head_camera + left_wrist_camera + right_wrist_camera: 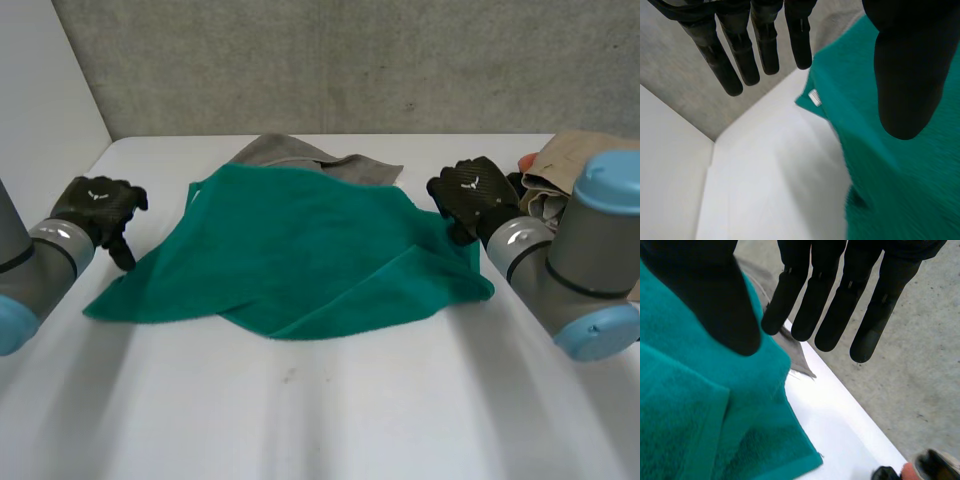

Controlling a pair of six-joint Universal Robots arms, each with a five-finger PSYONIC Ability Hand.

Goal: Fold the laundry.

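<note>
Black fingers [742, 55] of the left hand [98, 205] hang straight and spread, holding nothing, with the thumb over the left edge of the green towel [300, 250]. The right hand [472, 192] is likewise slack and empty, its fingers straight and its thumb above the towel's right edge. Between them the towel lies rumpled in the middle of the white table [300, 410], with one flap doubled over along the front right. A small white label [814, 97] sits at a corner just past the left hand's fingertips. A grey cloth [320, 158] lies partly under the towel's far edge, and a beige heap of laundry [570, 160] sits behind the right arm.

The step in hand looks like taking hold of the towel for a fold. To do it well, each hand should probably pinch a single layer at a true corner, not a bunched ridge. The left could take the labelled corner, the right the matching corner on its own side. Keep the grey cloth out of the pinch, draw the towel flat and taut first, then lay edge on edge.
</note>
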